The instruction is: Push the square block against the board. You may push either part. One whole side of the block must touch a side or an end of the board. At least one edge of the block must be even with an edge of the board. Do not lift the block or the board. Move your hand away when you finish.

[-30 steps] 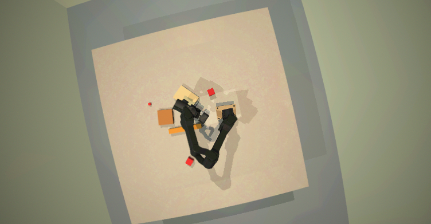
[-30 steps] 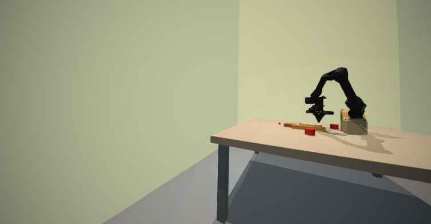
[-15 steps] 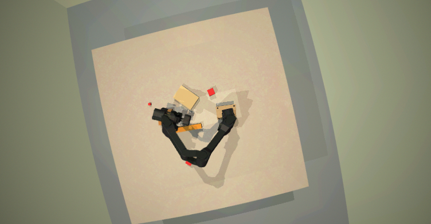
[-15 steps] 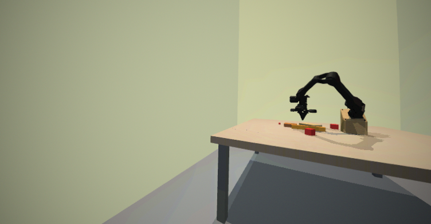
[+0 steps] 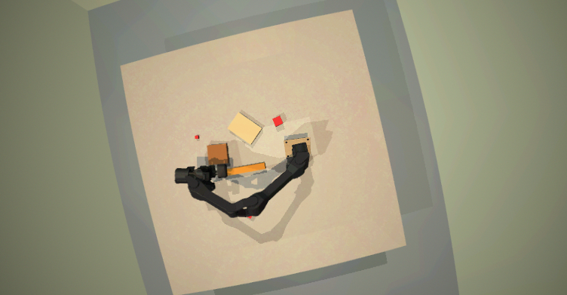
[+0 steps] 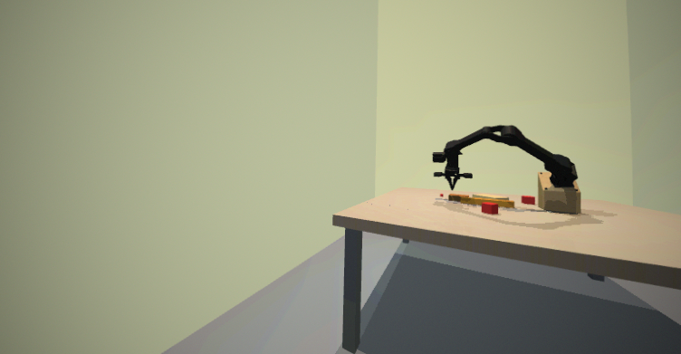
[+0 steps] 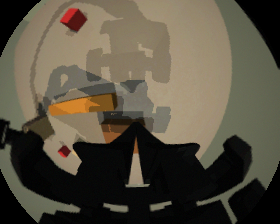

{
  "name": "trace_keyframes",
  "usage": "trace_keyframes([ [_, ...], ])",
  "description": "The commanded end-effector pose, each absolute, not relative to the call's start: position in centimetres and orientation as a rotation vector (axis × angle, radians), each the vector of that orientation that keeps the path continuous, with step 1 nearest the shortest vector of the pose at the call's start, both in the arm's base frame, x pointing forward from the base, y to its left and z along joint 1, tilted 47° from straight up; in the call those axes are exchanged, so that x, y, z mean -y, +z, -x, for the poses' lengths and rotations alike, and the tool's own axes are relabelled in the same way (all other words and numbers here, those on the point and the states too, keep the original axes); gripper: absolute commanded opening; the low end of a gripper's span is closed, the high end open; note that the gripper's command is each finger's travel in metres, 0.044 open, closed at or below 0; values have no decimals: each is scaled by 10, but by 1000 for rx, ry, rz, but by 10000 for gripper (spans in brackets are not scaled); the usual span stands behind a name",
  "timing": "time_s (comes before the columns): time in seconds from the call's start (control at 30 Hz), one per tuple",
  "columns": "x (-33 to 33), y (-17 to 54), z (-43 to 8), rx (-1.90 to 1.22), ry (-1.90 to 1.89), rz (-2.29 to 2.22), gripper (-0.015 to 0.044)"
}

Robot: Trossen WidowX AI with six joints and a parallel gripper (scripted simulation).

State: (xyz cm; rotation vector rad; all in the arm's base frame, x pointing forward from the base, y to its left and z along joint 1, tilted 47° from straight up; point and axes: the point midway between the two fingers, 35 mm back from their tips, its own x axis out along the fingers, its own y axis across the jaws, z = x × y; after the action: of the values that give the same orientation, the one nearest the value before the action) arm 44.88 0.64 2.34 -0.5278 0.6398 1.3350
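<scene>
The square block [image 5: 217, 152] [image 6: 458, 196] [image 7: 119, 132] is orange-brown and lies flat. The board [image 5: 249, 167] [image 6: 486, 202] [image 7: 81, 106] is a long, narrow orange bar. The arm hides one end of it in the overhead view. A narrow shadowed gap appears between block and board in the wrist view; their exact spacing is hard to tell. My gripper [image 6: 452, 188] [image 7: 136, 124] is shut and empty. It points down and hangs above the table near the block and the board's far end. Its fingertips cover part of the block in the wrist view.
A cream rectangular block [image 5: 244, 128] [image 6: 491, 196] lies near the square block. One red cube [image 5: 277, 121] [image 6: 527, 199] is near the robot base [image 5: 292, 140] [image 6: 562, 201], a tiny one [image 5: 196, 136] [image 6: 441, 195] is beyond the square block, and another [image 6: 489, 207] [image 7: 73, 20] is partly under the arm from above.
</scene>
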Motion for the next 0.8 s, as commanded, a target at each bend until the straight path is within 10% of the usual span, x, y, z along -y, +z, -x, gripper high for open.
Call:
trace_keyframes([
  [0.0,-9,27,-456,-620,1348,541,0],
  [0.77,-40,-20,-463,-619,1348,541,0],
])
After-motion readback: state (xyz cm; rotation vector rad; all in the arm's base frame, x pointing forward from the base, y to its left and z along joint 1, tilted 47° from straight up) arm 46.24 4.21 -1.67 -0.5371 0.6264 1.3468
